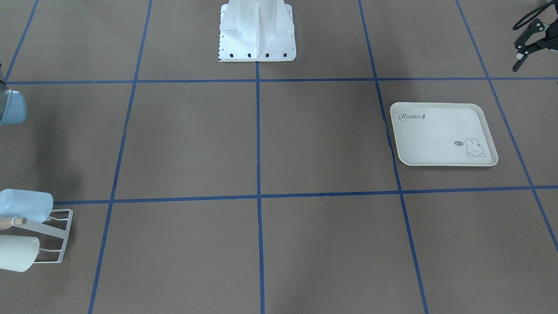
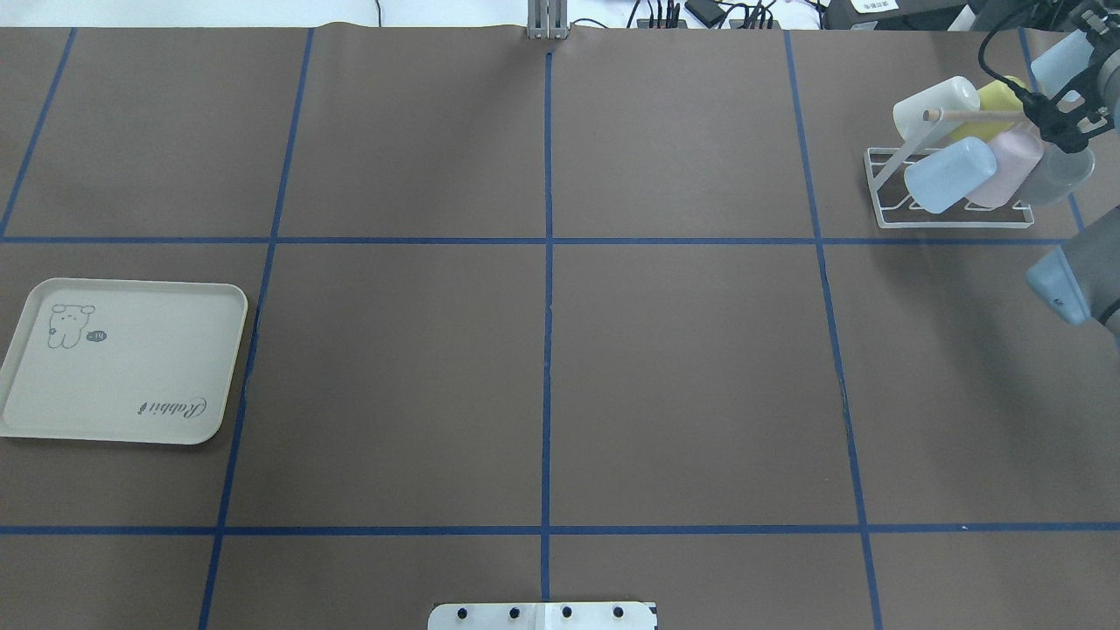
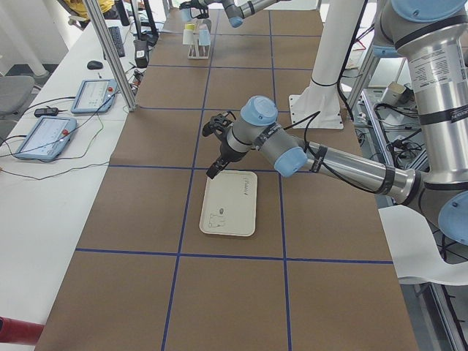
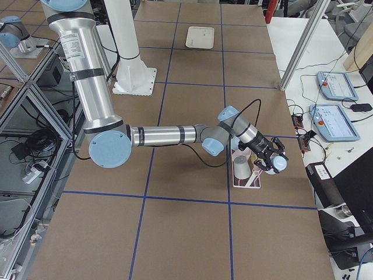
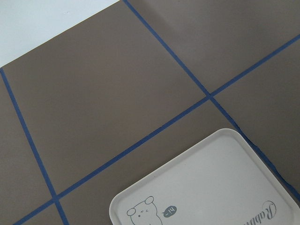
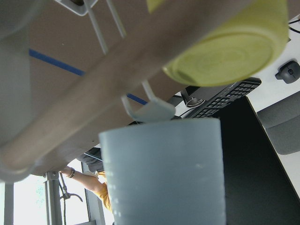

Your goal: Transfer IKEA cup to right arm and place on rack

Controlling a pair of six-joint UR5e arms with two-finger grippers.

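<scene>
Worktop [image 2: 682,376]: brown surface marked into squares by blue tape lines [image 2: 548,350].

Item 1, far left of the overhead view: cream tray [image 2: 131,385]. It is rectangular with rounded corners, has a rabbit drawing and the word "Rabbit", lies flat, and carries nothing.

Item 2: left end effector [image 3: 213,155]. It hangs in the air over the tray's edge, apart from it. Its fingers are spread wide, with nothing between them.

Item 3, centre, at the near edge of the overhead view: white robot base [image 1: 257,30], bolted to the worktop.

Item 4, far right corner: rack [image 2: 954,226]. It is white wire with a wooden dowel [image 2: 980,115] across the top. The cups on it lean at a tilt:
- Back row: cream cup [image 2: 932,103], then yellow cup [image 2: 1006,87].
- Front row: blue cup [image 2: 949,175], then pink cup [image 2: 1011,166] touching it.

Item 5: IKEA cup [image 2: 1057,175]. It is pale grey-blue, is at the rack's right end, and is held by the right end effector. In the right wrist view it fills the lower middle, with the dowel and yellow cup above it. I cannot tell whether it rests on a prong.

Item 6: right end effector [image 2: 1063,118]. It is black, sits on the right arm [image 4: 163,135] and hangs over the rack's right end. Its fingers grip the cup.
</scene>
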